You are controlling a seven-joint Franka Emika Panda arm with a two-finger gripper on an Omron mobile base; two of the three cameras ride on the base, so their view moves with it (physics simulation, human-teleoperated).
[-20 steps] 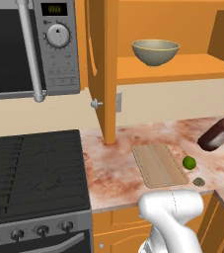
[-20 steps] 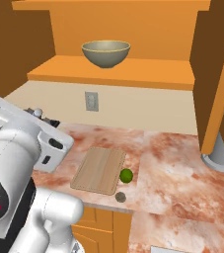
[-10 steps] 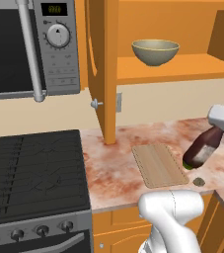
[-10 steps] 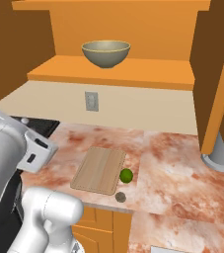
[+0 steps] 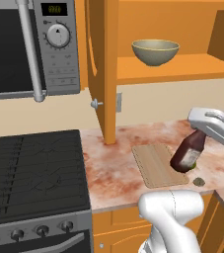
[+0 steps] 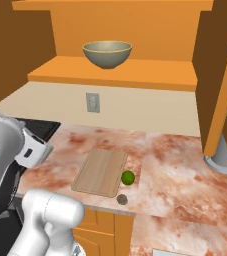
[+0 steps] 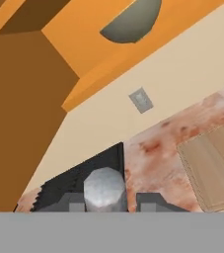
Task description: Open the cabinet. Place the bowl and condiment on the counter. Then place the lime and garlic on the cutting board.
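**Bottle in the grip above the board's edge**

While the gripper [image 5: 198, 132] hangs over the right end of the counter [image 5: 118, 168], its fingers are clamped on the neck of the condiment [image 5: 188, 152], a dark brown bottle that slopes down and to the left from the hand. In the hand view the bottle's silvery cap [image 7: 105, 190] sits between the two dark fingertips [image 7: 155, 202]. In the left base view the bottle's base lies over the right edge of the cutting board [image 5: 156, 164]; whether it touches the board or the stone cannot be told.

A sliver of green shows just behind the bottle, which is the lime [image 6: 128, 177]; from the right base view it rests on the counter just beside the board's right edge. The garlic [image 6: 122, 200] lies on the stone just off the board's near right corner, close to the lime but apart from it.

Above, the cabinet [image 5: 103, 64] stands with its door swung open, knob [image 5: 96, 104] facing out. The bowl [image 5: 155, 52] sits upright on the cabinet's lower shelf. A wall outlet [image 6: 92, 102] is on the backsplash below it. To the left are the black stove [image 5: 34, 173] and the microwave [image 5: 32, 47].
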